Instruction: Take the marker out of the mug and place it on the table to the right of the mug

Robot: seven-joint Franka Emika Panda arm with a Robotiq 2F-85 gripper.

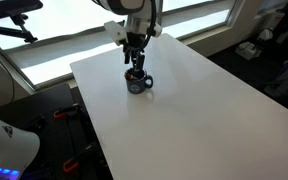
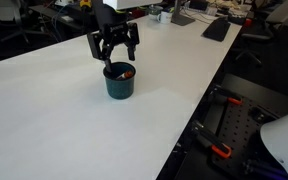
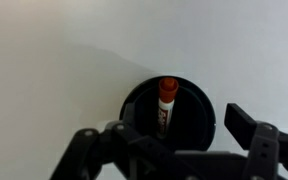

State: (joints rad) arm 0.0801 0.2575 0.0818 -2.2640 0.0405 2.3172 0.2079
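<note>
Directly above the mug (image 2: 119,84), claw (image 2: 115,60) wide apart, empty, marker (image 3: 167,100) untouched inside.

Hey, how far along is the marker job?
Done: the pincer is lined up over the mug. In hand: it hovers open, with the marker inside the mug, ungrasped. Left: grip it, lift it out, lay it on the table right of the mug.

No readable text anywhere: dark print runs along the marker (image 3: 166,108) barrel at the center of the wrist view but is too blurred to make out, and the pale mark on the mug (image 1: 137,84) side, upper center of an exterior view, is too small to read.
</note>
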